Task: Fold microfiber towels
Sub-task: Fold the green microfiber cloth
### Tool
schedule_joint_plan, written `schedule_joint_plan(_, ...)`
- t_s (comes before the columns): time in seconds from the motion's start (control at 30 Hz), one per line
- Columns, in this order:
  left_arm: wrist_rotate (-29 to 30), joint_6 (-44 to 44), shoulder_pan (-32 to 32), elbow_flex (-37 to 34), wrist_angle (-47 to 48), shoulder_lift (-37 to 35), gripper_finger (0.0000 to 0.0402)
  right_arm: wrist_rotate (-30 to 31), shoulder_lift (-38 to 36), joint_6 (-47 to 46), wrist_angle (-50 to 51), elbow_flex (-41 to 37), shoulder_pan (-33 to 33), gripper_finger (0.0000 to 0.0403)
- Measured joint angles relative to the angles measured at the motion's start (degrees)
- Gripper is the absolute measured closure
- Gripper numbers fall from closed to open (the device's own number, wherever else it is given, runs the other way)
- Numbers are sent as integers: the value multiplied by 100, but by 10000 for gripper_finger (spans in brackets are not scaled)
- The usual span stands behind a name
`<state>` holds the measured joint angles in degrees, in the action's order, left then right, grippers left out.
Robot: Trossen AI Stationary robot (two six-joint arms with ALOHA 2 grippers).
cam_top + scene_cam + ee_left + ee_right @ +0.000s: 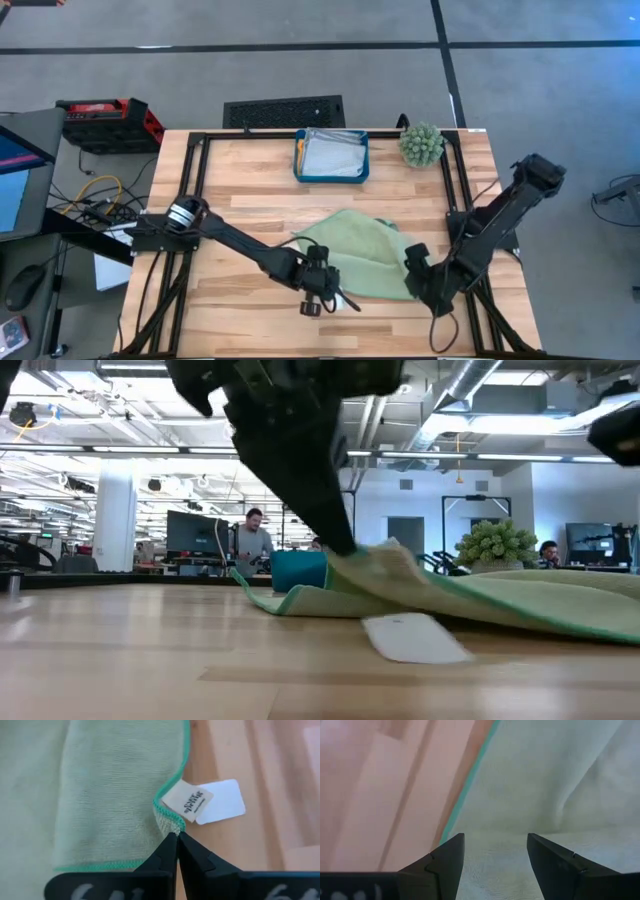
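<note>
To the left of the pale wooden slatted table (240, 190), a red and black case (105, 120) sits on the floor beside a dark side desk with a screen (15, 185). The left arm reaches from the table's left edge toward the near middle, and the left gripper (325, 290) is down at the near left corner of the light green microfiber towel with a teal stitched hem (360, 250). In the left wrist view its 2 dark fingers (167, 852) are pressed together, pinching the towel's corner right at the hem, next to a small white fabric care label (189, 802) sewn to that edge. A white rounded tag (222, 805) lies flat on the wood just beside the label. The low view shows the pinched corner raised off the table while the rest of the towel lies rumpled across the near middle of the table.

At the back of the table, a teal rectangular tray (331, 175) holds 1 folded pale grey-blue microfiber towel (333, 155). Just to its right stands a spiky green ball-shaped plant (421, 144).

On the right, the right gripper (420, 270) sits at the green towel's right edge. In the right wrist view its 2 fingers (447, 857) stand wide apart over the cloth, holding nothing. In the room behind the table, a person (252, 540) sits at a monitor.
</note>
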<state>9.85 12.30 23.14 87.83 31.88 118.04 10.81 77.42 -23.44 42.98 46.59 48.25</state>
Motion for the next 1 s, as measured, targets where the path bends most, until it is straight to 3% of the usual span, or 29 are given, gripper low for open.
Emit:
schedule_joint_plan(0.3,156,567,29,13,899,-361,401,-247,699,-721,-292,0,343,163)
schedule_joint_plan(0.7,177,710,44,20,1123,-435,401,-480,1256,-2271,-264,0,772,163)
schedule_joint_plan(1.0,140,789,104,22,1127,-435,401,-757,1778,-2326,-228,47,712,163)
